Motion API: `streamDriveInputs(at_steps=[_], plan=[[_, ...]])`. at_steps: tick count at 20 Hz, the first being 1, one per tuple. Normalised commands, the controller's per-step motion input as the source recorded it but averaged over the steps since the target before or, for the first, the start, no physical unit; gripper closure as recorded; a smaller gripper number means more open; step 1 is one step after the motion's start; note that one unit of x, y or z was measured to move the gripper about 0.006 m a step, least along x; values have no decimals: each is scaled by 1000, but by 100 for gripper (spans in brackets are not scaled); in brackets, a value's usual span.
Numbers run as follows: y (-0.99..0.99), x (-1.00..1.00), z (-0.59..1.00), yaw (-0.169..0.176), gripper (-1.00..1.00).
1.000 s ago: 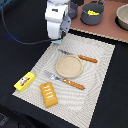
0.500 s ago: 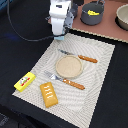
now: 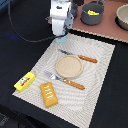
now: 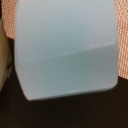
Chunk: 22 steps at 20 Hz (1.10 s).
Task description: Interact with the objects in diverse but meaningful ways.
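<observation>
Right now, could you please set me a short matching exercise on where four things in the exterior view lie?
Things:
1. plate
2. yellow box
3. bread block
4. grey pot

Places:
A. off the mat, on the pinkish surface at the top
B. middle of the mat, between knife and fork
C. at the mat's left edge
D. near corner of the mat, beside the fork's tines

Pairs: 1-B, 2-C, 3-D, 4-A

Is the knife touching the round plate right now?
Cannot tell. In the exterior view the knife lies right along the plate rim, with no plain gap or overlap visible.
</observation>
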Motion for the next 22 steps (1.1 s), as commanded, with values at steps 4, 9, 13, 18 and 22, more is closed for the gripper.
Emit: streamDriveInputs(at_steps=[4, 9, 13, 18, 22], plan=[[18, 0, 1000, -23, -100], [-173, 24, 1000, -12, -100], [-600, 85, 711, 1, -100], [-794, 50, 501, 8, -100], [-821, 23, 421, 1, -100]])
